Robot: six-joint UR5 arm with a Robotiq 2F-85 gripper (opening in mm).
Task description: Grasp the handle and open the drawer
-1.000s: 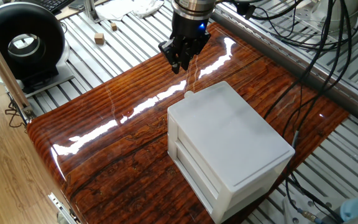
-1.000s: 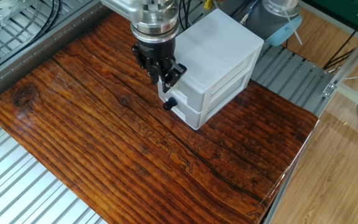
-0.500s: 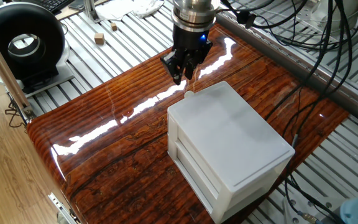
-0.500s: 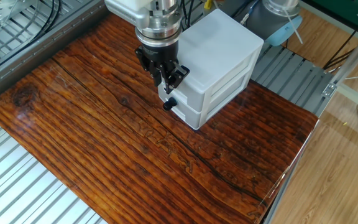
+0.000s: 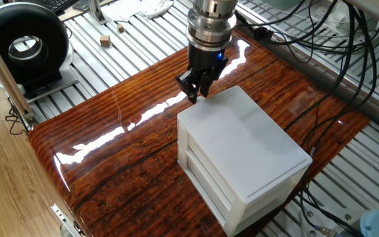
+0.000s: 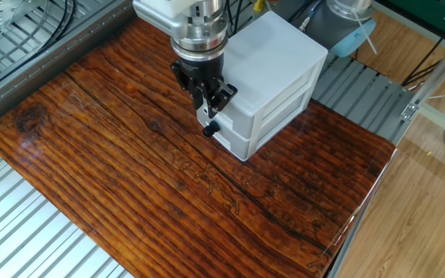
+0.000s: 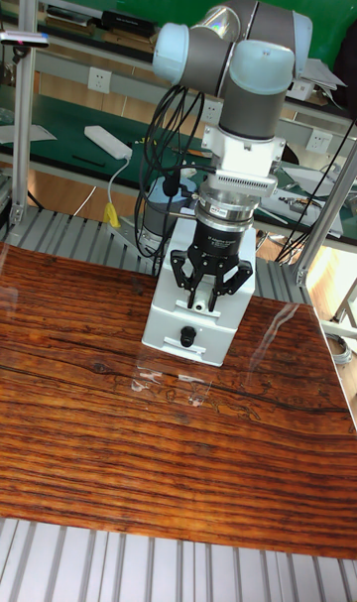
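Note:
The white cabinet (image 5: 242,151) stands on the wooden table (image 6: 130,170). Its front faces the tall fixed view, where the upper drawer (image 7: 167,310) sits flush and closed. The handle (image 7: 199,305), a small white nub, lies between the two fingers of my gripper (image 7: 201,300). The gripper points straight down at the cabinet's front top edge (image 5: 194,97) (image 6: 213,108). Its fingers stand a little apart on either side of the nub, with a narrow gap. In the two fixed views the fingers hide the handle.
A black knob (image 7: 186,336) (image 6: 207,130) sits on the lower drawer, just under the fingers. A round black device (image 5: 25,43) and a small wooden block (image 5: 104,41) lie beyond the table's left end. Cables (image 5: 347,59) hang at the right.
The gripper has moved toward the cabinet and slightly down, ending at the front top edge over the handle. The drawer and cabinet have not moved.

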